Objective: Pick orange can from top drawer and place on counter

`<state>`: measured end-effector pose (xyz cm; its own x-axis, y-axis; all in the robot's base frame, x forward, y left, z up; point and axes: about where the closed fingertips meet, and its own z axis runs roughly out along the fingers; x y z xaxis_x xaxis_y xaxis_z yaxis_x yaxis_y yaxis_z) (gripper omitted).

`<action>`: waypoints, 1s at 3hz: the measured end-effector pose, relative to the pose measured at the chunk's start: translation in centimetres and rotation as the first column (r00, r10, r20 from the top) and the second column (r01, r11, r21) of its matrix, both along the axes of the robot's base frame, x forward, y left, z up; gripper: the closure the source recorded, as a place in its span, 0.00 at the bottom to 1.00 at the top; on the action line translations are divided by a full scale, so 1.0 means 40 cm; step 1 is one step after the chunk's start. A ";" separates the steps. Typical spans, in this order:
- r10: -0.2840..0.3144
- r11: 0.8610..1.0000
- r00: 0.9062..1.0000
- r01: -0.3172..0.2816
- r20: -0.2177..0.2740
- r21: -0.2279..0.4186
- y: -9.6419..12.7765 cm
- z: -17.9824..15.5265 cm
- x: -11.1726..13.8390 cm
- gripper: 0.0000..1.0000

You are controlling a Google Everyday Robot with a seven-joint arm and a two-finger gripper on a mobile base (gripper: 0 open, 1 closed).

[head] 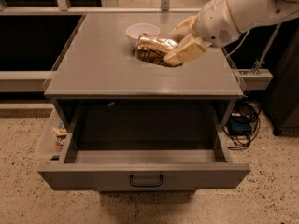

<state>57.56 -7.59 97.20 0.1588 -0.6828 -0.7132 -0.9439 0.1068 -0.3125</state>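
One raised front view, angled down, hand (170, 47) over counter (103, 64), upper right

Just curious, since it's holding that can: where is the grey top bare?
The counter is bare across its left half and along the front edge. It is crowded at the back, where the white bowl sits beside the gripper holding the orange can.

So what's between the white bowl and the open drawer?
Camera view: the orange can, gripped in the claw, then bare counter up to the top drawer.
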 end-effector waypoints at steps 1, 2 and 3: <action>0.001 1.000 1.000 -0.001 0.007 0.004 0.002 0.005 0.007 1.00; -0.037 0.999 0.999 0.037 -0.014 0.030 -0.009 -0.019 0.006 1.00; -0.141 0.989 0.989 0.143 -0.040 0.045 -0.070 -0.048 0.046 1.00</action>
